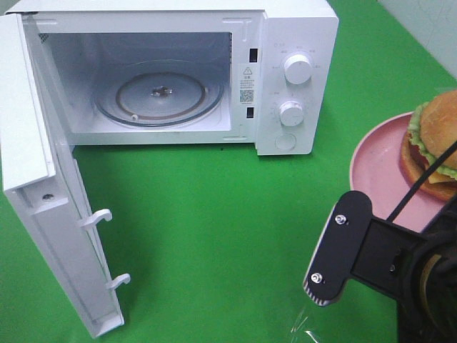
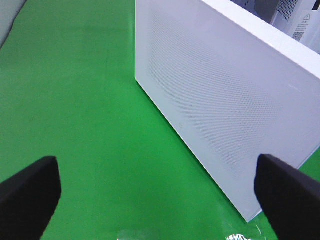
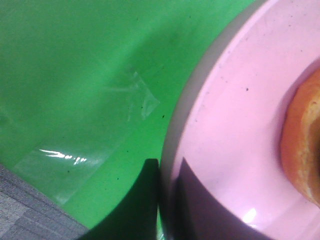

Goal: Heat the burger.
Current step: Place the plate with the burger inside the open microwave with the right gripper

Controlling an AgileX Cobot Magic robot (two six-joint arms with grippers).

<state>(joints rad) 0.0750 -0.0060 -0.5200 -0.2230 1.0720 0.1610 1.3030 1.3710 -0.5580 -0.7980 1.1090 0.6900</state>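
The right gripper is seen nearly closed, its dark fingers set either side of the rim of the pink plate, so the rim appears to be pinched between them; the burger is not touched by the fingers and is carried on the plate, just beyond the gripped edge; in the high view the burger is found at the far right edge, on the plate, upright and round, so no long axis need be reckoned with; the open microwave with its glass turntable lies well apart, to the left of the plate and farther from the robot, across the green cloth; the right arm is judged much the nearer; the left gripper is spread wide and empty, near the outer face of the swung-open door.
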